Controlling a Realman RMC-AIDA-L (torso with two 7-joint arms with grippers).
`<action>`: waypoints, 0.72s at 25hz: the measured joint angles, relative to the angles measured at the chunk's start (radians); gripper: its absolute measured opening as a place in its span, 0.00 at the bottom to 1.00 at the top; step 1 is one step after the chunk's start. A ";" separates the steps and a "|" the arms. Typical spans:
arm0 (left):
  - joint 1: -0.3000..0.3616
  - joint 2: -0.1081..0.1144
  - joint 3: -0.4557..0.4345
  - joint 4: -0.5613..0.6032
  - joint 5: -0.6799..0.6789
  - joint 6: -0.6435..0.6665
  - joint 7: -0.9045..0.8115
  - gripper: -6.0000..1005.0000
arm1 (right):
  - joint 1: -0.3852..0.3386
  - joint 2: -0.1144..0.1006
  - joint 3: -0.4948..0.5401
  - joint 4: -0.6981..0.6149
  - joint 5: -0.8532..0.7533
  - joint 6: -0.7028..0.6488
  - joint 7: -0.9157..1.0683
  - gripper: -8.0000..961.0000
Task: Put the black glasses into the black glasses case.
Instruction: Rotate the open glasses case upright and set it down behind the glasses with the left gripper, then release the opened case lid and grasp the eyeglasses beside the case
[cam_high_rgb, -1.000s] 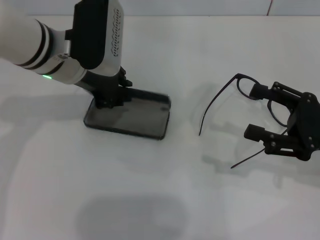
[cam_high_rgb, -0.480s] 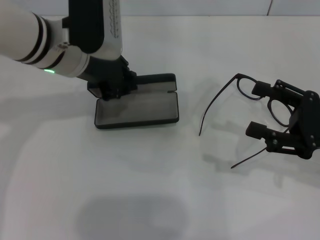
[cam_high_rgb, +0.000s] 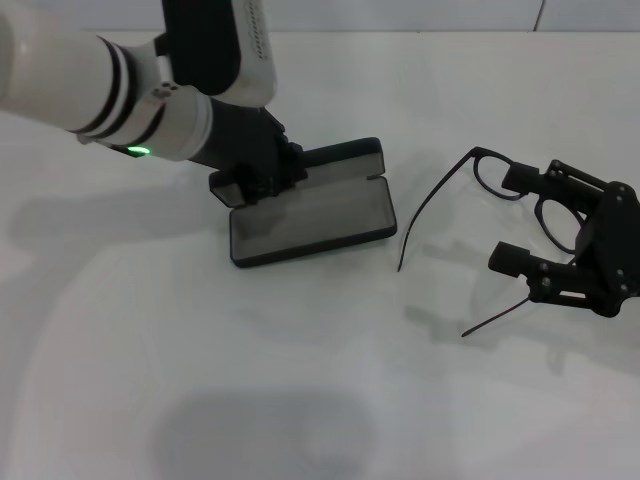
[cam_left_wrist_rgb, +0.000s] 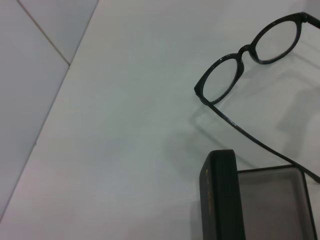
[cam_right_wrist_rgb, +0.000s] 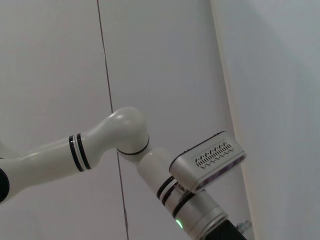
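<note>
Left tool (cam_high_rgb: 262, 182), clamped on the far-left corner of the black glasses case (cam_high_rgb: 312, 217), has dragged it right across the counter (cam_high_rgb: 300, 400) over the last second; the open tray now lies near the closest temple tip. The black glasses (cam_high_rgb: 500, 215) haven't moved, at right. Right tool (cam_high_rgb: 532, 225) stays released, fingers high above the frame, no grasp yet. Shorter transfer ahead.

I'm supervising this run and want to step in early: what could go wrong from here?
1. The left claw grips the open black glasses case only at one end; it could pivot or slip.
2. The right claw hovers well above the black glasses, whose temple arms are spread wide; unfolded, they may not fit the case.
</note>
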 joint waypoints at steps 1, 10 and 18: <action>-0.002 0.000 0.008 -0.006 -0.001 -0.009 -0.002 0.21 | 0.000 0.000 0.000 0.000 0.000 0.000 0.000 0.91; 0.003 0.000 0.037 -0.002 -0.042 -0.018 -0.047 0.22 | -0.003 0.000 0.000 0.012 0.000 -0.001 -0.001 0.91; 0.043 0.003 -0.008 0.070 -0.100 -0.009 -0.049 0.56 | -0.003 -0.001 0.000 0.013 0.002 -0.006 -0.001 0.91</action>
